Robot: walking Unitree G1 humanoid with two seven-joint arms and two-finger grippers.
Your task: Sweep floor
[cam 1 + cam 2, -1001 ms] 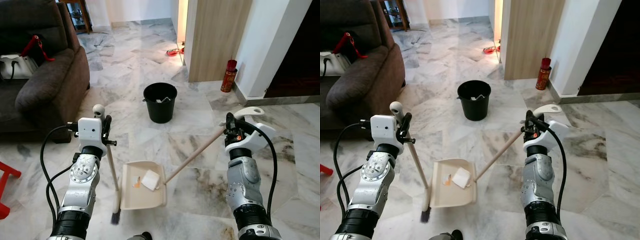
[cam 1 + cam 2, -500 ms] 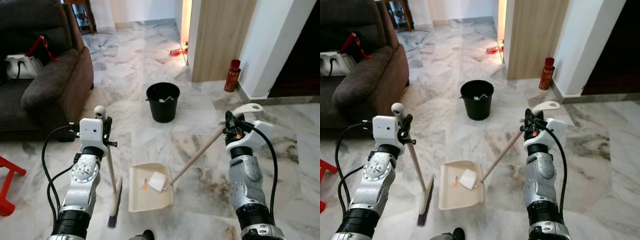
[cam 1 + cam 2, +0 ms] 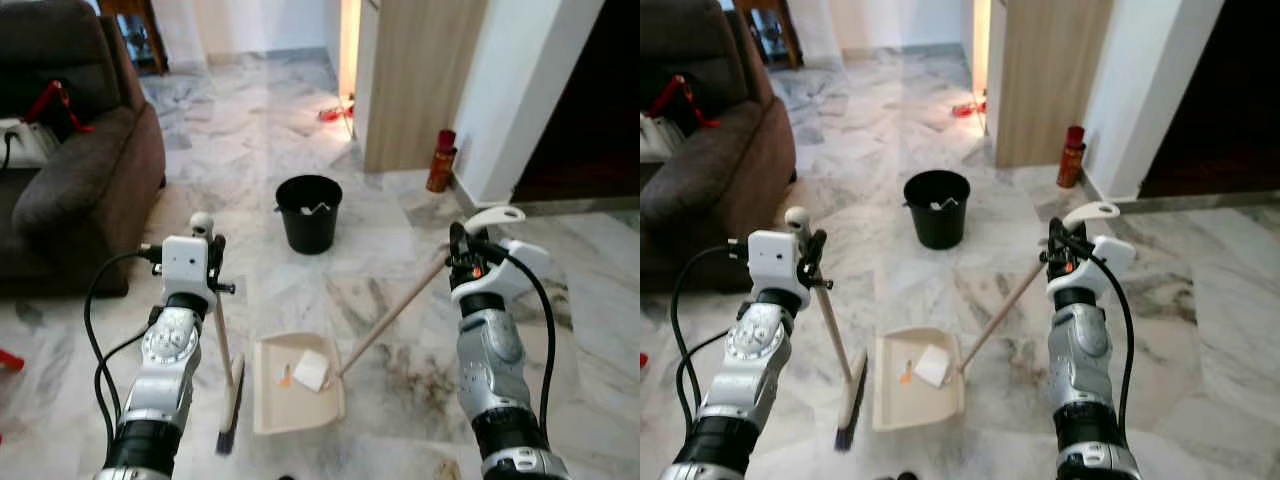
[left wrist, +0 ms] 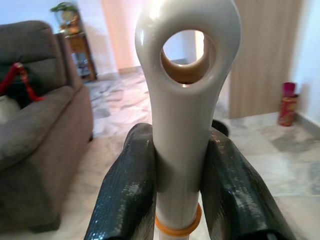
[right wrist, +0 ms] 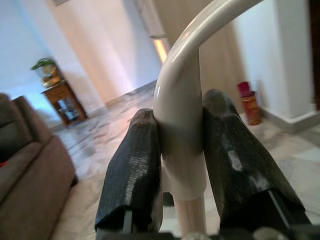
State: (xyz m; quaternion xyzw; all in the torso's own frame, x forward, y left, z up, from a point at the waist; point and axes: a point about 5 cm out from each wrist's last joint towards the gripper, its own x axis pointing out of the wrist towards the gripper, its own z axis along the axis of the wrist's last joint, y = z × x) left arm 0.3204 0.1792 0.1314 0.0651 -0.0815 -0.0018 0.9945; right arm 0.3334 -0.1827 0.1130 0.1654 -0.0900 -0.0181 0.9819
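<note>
Unmoved, broom (image 3: 228, 372) stays clamped in left jaws beside dustpan (image 3: 297, 384).

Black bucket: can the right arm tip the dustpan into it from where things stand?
Probably not yet. The black bucket stands well ahead of the dustpan, with bare marble floor between. The right end effector grips the dustpan handle; nothing blocks the way, but the robot likely must step closer.

— How many cleaning tools?
— One broom (image 3: 229, 385), one dustpan (image 3: 296, 397), one black bucket (image 3: 308, 212).
— And besides those?
— One sofa (image 3: 70, 190), one red canister (image 3: 438, 160), two grippers.
</note>
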